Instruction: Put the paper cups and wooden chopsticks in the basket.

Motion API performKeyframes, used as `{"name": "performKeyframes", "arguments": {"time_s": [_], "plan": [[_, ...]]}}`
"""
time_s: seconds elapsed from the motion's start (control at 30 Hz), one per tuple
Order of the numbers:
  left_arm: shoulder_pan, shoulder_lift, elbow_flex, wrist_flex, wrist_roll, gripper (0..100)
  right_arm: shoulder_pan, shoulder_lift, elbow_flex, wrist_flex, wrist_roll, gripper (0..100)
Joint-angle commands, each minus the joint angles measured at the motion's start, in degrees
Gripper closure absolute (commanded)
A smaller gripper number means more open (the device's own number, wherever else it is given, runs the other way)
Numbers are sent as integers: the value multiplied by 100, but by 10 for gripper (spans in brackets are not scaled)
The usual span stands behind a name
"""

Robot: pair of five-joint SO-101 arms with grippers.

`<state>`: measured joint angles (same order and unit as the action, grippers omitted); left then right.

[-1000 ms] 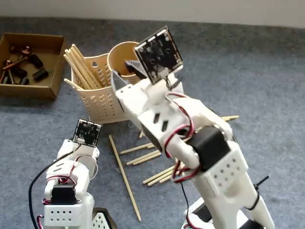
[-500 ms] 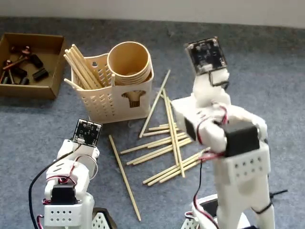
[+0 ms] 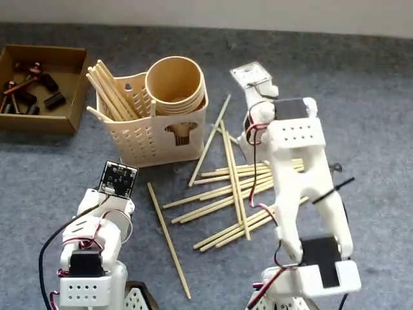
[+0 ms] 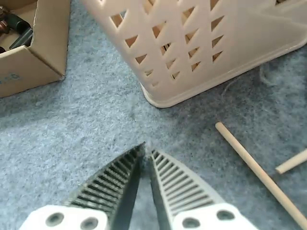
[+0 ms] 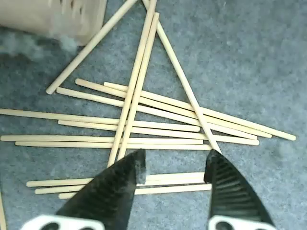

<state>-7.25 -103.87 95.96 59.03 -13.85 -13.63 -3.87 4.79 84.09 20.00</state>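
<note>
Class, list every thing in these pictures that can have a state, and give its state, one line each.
basket, upright, part filled
paper cups, stacked, upright in the basket
standing chopsticks, leaning in the basket
loose chopsticks, lying scattered outside the basket
cardboard box, open
left gripper, shut, empty
right gripper, open, empty, over the loose chopsticks

basket (image 3: 155,139): I am seeing cream plastic, its walls showing rows of triangular cut-outs.
paper cups (image 3: 175,84): I am reading these as plain tan inside, with dark brown stripes outside.
chopsticks (image 3: 226,194): they are showing pale bare wood (the ones standing in the basket are looking the same shade).
table cover (image 3: 368,97): it is coming through as mottled grey-blue.
cardboard box (image 3: 39,123): I am seeing brown, with small parts (image 3: 29,87) inside showing black and red.
left arm (image 3: 97,223), right arm (image 3: 302,174): both are showing white shells, black motors, and red and black wires.
left gripper (image 4: 147,150), right gripper (image 5: 176,158): I am seeing black fingers on white bases, the left pair ribbed.
</note>
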Motion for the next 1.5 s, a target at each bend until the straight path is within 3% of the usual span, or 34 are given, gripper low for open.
{"name": "performKeyframes", "arguments": {"time_s": [0.0,0.67,0.87,1.23,1.47], "plan": [[-31,-57,4,-132,-26,986,101,400,-198,-497,343,793],[-31,-57,13,-132,-35,986,435,2026,-198,-1877,492,797],[-31,-57,13,-132,-35,986,444,2176,-198,-2141,492,909],[-22,-57,48,-141,-35,986,690,2448,-207,-2141,492,915],[-22,-57,48,-141,-35,986,971,2431,-567,-1868,475,989]]}}
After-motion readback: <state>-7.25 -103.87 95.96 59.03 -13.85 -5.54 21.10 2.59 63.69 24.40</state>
